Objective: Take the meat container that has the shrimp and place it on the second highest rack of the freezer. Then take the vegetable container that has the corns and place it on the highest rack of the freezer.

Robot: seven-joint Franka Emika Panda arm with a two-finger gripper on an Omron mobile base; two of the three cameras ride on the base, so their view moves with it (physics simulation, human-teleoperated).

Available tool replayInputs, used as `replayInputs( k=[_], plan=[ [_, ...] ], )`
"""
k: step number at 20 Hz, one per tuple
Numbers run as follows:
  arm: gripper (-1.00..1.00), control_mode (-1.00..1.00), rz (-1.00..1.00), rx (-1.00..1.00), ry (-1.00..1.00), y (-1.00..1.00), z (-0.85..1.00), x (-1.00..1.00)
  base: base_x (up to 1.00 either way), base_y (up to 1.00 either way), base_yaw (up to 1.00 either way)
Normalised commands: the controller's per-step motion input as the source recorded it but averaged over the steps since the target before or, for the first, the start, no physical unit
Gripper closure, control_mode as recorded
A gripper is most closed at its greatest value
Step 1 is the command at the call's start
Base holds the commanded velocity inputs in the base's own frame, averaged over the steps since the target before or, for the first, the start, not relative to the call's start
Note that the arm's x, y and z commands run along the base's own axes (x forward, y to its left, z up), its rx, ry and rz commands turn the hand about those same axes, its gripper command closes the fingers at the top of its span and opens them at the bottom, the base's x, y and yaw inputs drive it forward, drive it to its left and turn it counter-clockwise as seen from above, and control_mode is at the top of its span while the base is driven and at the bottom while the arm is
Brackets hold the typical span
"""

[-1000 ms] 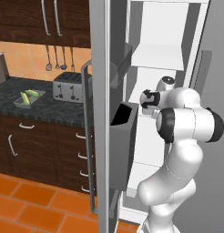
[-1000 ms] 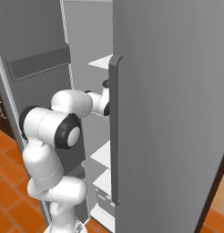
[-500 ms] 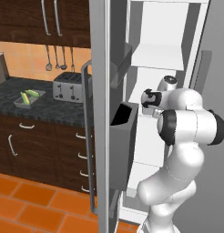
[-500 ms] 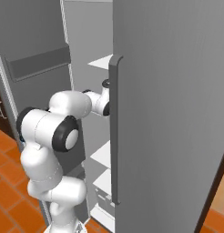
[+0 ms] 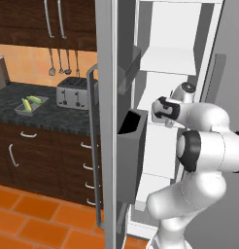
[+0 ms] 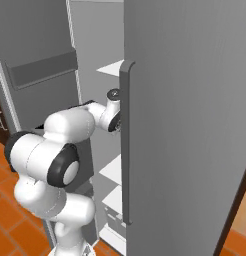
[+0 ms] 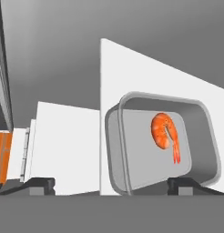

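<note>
The meat container (image 7: 164,145), a small grey tray, lies on a white shelf (image 7: 132,73) inside the freezer (image 5: 108,146), with the orange-pink shrimp (image 7: 165,132) in it. My gripper (image 7: 113,185) is open just in front of the tray's near edge. Its fingertips (image 7: 40,184) stand wide apart and hold nothing. My wrist (image 5: 165,111) reaches in between the freezer's open doors, below its top shelf (image 5: 171,60). The vegetable container (image 5: 23,110) with the two corns (image 5: 32,102) sits on the dark counter at the left.
A toaster (image 5: 73,92) stands on the counter (image 5: 53,119) right of the corn tray. The open left door carries dark bins (image 5: 131,141) close to my arm. The right door (image 6: 190,125) with its long handle (image 6: 126,145) hides the shelves in the right base view.
The jaws have spread wide and let go of the meat container. In both base views the arm has clearly shifted and still reaches into the freezer.
</note>
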Motion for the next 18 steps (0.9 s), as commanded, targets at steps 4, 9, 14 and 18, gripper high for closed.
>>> replayInputs(
  k=[4,9,14,18],
  plan=[
    [-1.00,-1.00,0.02,0.00,-0.04,0.05,0.39,-0.34,0.00,0.00,0.00],
    [-1.00,-1.00,0.00,0.00,0.00,0.06,0.29,-0.26,0.00,0.00,0.00],
    [-1.00,-1.00,0.00,0.00,-0.01,0.00,0.16,-0.44,0.00,0.00,0.00],
    [-1.00,-1.00,0.00,0.00,-0.05,0.03,0.02,-0.44,0.00,0.00,0.00]
  ],
)
